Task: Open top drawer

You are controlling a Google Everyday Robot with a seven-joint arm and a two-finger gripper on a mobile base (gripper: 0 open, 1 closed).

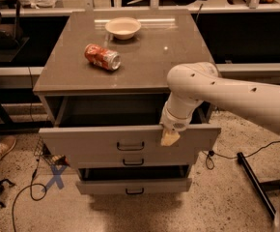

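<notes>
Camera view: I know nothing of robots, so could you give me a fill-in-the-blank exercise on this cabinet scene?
1. The top drawer stands pulled ____ of the cabinet.
2. The gripper is at that drawer's front, not on its black ____.
3. On the cabinet a red can lies on its ____.
Missing words: out; handle; side.

Cream gripper (pixel 170 138) at grey top drawer (pixel 91 141); red can (pixel 102 57).
</notes>
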